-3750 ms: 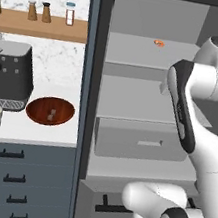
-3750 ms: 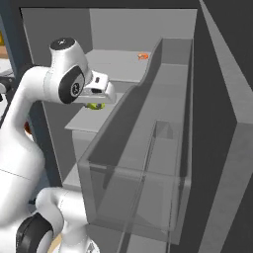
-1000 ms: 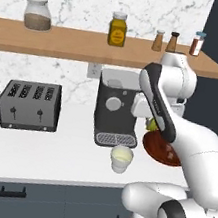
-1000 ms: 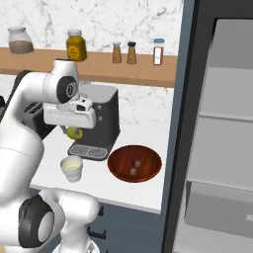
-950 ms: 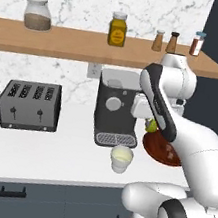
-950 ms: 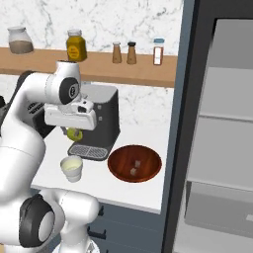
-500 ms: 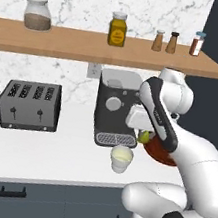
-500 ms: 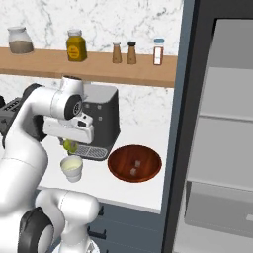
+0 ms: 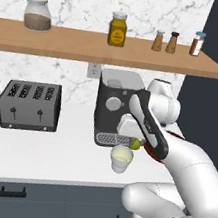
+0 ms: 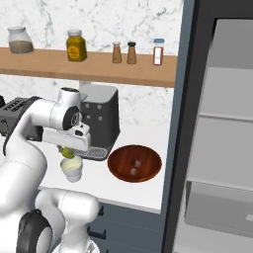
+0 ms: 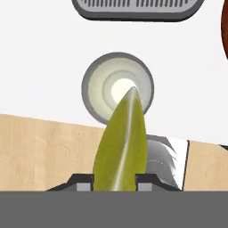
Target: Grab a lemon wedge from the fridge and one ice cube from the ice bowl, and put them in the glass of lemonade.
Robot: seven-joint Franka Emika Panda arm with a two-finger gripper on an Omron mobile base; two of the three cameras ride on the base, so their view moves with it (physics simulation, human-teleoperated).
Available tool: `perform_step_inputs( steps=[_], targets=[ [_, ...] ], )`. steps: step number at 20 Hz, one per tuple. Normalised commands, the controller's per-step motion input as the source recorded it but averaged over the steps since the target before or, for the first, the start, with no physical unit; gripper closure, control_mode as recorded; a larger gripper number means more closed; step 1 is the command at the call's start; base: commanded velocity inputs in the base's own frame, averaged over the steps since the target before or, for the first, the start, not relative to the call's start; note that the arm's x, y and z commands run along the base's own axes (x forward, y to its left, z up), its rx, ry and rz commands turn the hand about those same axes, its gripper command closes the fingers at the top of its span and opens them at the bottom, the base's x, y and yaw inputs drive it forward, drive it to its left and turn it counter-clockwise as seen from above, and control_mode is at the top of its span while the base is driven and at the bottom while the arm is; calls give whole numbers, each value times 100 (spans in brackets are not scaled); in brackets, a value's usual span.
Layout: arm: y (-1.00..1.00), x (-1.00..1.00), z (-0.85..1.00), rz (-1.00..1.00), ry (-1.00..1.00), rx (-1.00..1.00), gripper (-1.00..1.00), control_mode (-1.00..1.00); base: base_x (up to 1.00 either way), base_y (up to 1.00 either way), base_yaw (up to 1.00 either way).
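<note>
My gripper is shut on the yellow-green lemon wedge, holding it just above the glass of lemonade on the white counter. In the hand view the lemon wedge stands between the fingertips, its tip over the glass below. From the left, the wedge hangs just above the glass's right rim. The reddish-brown ice bowl sits right of the glass with two ice cubes in it. The fridge stands open at the right.
A dark coffee machine stands right behind the glass, its drip tray close by. A toaster sits to the left. A wooden shelf with jars and shakers runs above. The counter's front edge is near.
The base drove from the open fridge to the counter. Over the last second the arm lowered the lemon wedge from beside the coffee machine to just over the glass.
</note>
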Motion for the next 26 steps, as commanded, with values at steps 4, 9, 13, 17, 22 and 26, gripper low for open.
perform_step_inputs(
  steps=[4,9,13,17,22,26],
  targets=[
    [10,39,-46,0,1,0,100,-100,0,0,0],
    [1,39,-35,0,2,0,100,-100,0,0,0],
    [6,23,-27,0,1,0,100,-100,0,0,0],
    [14,3,-22,0,0,0,100,-100,0,0,0],
    [4,3,-16,0,0,0,100,-100,0,0,0],
    [0,-3,1,0,-2,0,100,-100,0,0,0]
  ],
)
